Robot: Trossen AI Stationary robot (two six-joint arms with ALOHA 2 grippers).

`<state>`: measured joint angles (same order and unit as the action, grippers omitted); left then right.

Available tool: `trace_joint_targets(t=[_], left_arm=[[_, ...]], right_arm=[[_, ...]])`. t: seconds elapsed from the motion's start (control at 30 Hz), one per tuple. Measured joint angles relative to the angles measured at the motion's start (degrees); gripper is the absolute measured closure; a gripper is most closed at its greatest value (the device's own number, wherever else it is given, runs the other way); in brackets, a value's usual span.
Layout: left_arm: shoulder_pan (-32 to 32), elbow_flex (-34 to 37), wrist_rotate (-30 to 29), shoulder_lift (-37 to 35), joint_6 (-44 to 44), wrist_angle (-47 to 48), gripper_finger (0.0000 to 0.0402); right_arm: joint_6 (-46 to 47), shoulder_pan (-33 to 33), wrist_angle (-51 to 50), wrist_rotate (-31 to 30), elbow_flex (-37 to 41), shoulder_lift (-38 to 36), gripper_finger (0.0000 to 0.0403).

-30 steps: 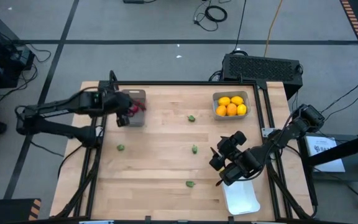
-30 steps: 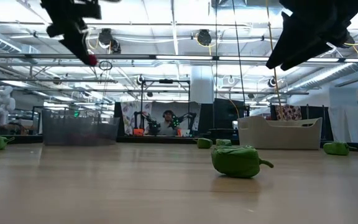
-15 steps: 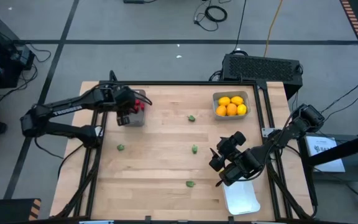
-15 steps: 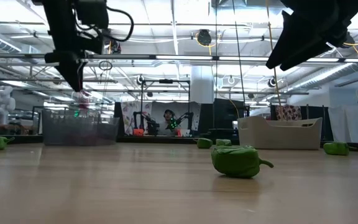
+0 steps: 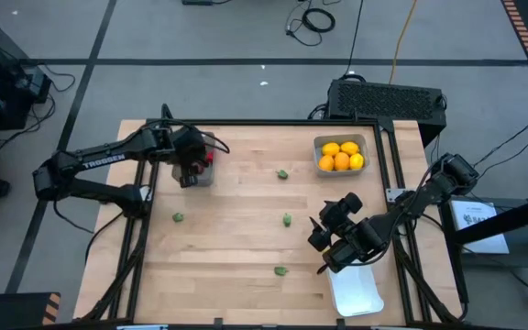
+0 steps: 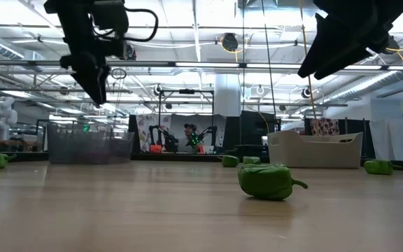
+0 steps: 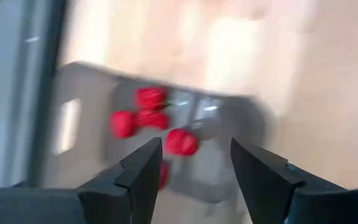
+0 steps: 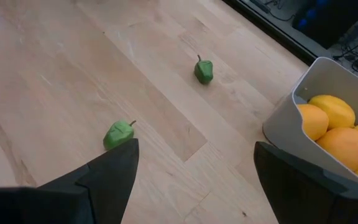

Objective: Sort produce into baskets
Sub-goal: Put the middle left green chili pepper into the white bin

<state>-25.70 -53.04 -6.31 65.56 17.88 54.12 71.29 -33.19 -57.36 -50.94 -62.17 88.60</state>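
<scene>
My left gripper (image 5: 189, 176) hangs open and empty over the brown-grey basket (image 5: 205, 176) at the table's far left; in the left wrist view its fingers frame the basket (image 7: 86, 106). Several red pieces (image 7: 166, 142) lie on the basket's floor. My right gripper (image 5: 323, 244) is open and empty above the table's near right. Green pieces lie on the wood (image 5: 282, 173), (image 5: 178, 217), (image 5: 287, 219), (image 5: 280, 270). The light grey-blue basket (image 5: 320, 165) holds yellow and orange citrus (image 5: 341, 156). The white tray (image 5: 356, 290) lies at the near right.
A black box (image 5: 388, 99) stands behind the table's far right edge. A dark frame rail (image 5: 273, 122) runs along the far edge. In the low view a green piece (image 6: 268, 180) lies nearest the camera, between the two arms.
My left gripper, which held a red piece a second ago, has moved a little toward the table's right over the brown-grey basket and let the piece go. The piece has dropped into the basket among the other red pieces.
</scene>
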Motion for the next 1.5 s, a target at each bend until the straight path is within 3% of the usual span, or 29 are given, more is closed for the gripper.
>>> trace_joint_targets(t=[0.23,0.37,0.53,0.63,0.83,1.0,1.5], left_arm=[[4.2,0.0,19.3,0.0,-4.2,-1.8,0.0201],[9.4,0.0,22.8,0.0,-6.6,-5.3,0.0201],[16.4,0.0,22.5,0.5,-16.0,-5.5,0.0201],[19.6,0.0,18.9,1.4,-26.0,-1.2,0.0201],[24.6,0.7,10.3,5.2,-35.0,10.5,0.0201],[25.8,5.0,10.6,9.0,-41.4,11.4,0.0201],[25.9,12.8,10.9,14.3,-39.7,8.8,0.0201]], right_arm=[[0.0,1.0,0.4,0.0,0.0,0.0,0.0094],[-0.2,1.3,0.6,0.0,0.0,0.0,0.0094],[-1.2,1.4,1.6,0.0,0.0,0.0,0.0094],[-1.7,1.4,2.0,0.0,0.0,0.0,0.0094],[-2.6,1.4,2.0,0.0,0.0,0.0,0.0094],[-3.4,1.4,3.0,0.0,0.0,0.0,0.0094],[-3.4,1.4,3.0,0.0,0.0,0.0,0.0094]])
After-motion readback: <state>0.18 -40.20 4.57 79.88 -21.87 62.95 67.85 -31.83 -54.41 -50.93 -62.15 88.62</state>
